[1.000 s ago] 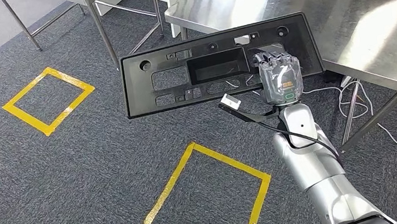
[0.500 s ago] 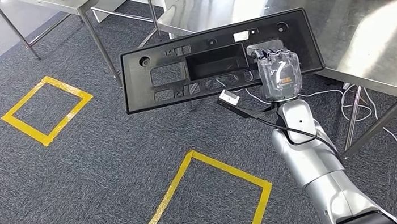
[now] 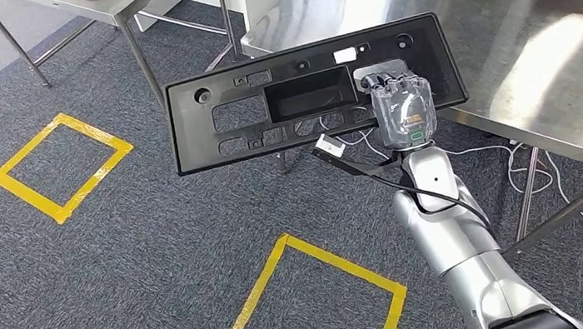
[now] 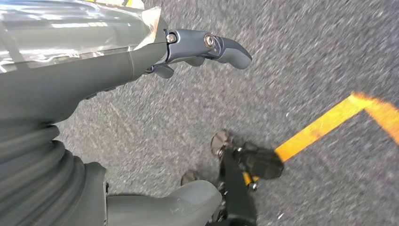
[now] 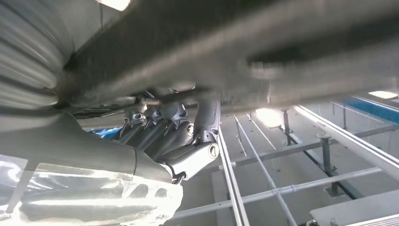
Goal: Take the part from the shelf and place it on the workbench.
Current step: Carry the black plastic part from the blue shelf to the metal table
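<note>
Head view shows the right hand (image 3: pixel 401 109) gripping a long black plastic panel (image 3: pixel 297 97), one part in all, its fingers clamped over the panel's lower edge toward its 3 o'clock end. The panel is held tilted in the air, face toward the head camera, its far right corner already overlapping the near edge of the steel workbench (image 3: pixel 525 43) at about 1 o'clock. By my reading, the pick from the shelf is done and the carry is nearly over; what remains is to bring the panel fully over the bench top, lower it and let go.

Two steel tables can be counted: the workbench and a second table (image 3: pixel 109 2) at 11 o'clock. Two yellow tape squares mark the carpet, one (image 3: pixel 62 166) at 9 o'clock and one (image 3: pixel 309 297) at 6 o'clock.

Left wrist view has the left hand (image 4: pixel 188 47) over the carpet holding nothing, fingers loosely apart.

Right wrist view looks up at the panel's underside (image 5: pixel 235 52), with the dark fingers (image 5: pixel 160 127) pressed against it.
</note>
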`<act>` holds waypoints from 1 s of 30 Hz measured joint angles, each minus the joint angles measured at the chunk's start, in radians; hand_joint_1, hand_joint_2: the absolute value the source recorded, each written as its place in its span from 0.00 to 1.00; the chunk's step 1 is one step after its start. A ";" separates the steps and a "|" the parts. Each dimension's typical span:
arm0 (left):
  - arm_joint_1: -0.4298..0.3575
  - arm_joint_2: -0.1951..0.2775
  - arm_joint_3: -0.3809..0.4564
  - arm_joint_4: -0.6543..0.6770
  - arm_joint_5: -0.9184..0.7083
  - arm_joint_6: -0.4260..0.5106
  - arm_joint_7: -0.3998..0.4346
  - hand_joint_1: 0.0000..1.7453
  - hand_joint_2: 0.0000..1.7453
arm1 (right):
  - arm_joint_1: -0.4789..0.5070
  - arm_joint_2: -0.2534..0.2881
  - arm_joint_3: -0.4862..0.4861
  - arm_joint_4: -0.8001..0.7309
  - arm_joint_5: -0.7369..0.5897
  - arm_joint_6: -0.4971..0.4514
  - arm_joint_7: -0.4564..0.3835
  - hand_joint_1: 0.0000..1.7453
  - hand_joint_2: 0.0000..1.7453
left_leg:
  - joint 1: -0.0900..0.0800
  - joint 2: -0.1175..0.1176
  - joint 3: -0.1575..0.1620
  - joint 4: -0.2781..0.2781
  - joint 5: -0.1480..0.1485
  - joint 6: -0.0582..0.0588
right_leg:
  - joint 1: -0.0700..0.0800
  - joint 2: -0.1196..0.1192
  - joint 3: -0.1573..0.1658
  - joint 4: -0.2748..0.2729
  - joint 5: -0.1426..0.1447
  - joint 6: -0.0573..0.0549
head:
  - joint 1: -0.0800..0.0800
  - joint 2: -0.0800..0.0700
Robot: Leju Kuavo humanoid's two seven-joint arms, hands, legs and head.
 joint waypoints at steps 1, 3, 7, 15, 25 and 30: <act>0.000 0.000 0.000 0.000 0.000 0.000 0.000 0.00 1.00 | 0.002 0.000 0.000 0.002 0.001 0.000 0.000 1.00 1.00 | 0.000 -0.002 0.012 0.000 -0.010 0.000 | -0.001 0.000 -0.038 0.033 -0.020 -0.002 | 0.000 0.000; 0.001 0.000 0.000 0.000 0.001 0.000 0.000 0.00 1.00 | 0.003 0.000 0.002 0.007 0.007 0.000 0.001 1.00 1.00 | -0.001 -0.006 0.042 0.000 -0.034 -0.002 | -0.002 -0.001 -0.068 0.002 -0.021 0.007 | 0.000 0.000; 0.003 -0.001 0.003 0.001 0.004 0.000 0.000 0.00 1.00 | -0.001 0.002 0.005 0.021 0.021 0.000 0.010 1.00 1.00 | -0.004 -0.009 0.093 0.001 -0.086 -0.019 | -0.001 -0.016 -0.024 -0.223 0.148 0.029 | 0.003 0.000; 0.001 -0.002 0.006 0.000 -0.023 -0.008 -0.004 0.00 1.00 | 0.003 0.004 0.027 -0.007 0.077 0.008 0.118 1.00 1.00 | 0.003 0.001 -0.091 0.303 -0.124 -0.054 | -0.007 -0.013 0.046 -0.245 0.155 -0.041 | -0.003 0.000; 0.002 0.000 0.006 0.001 -0.042 0.004 -0.001 0.00 1.00 | 0.025 -0.033 0.085 -0.040 0.079 0.018 0.171 1.00 1.00 | 0.004 0.001 -0.064 0.029 0.044 -0.040 | 0.006 0.007 0.108 -0.242 0.087 -0.013 | -0.002 0.000; 0.002 -0.001 0.006 0.000 -0.042 0.004 0.001 0.00 1.00 | 0.029 -0.049 0.104 -0.049 0.079 0.018 0.189 1.00 1.00 | -0.010 -0.006 -0.065 0.026 0.045 -0.032 | 0.010 0.001 0.113 -0.251 0.084 -0.014 | -0.001 0.000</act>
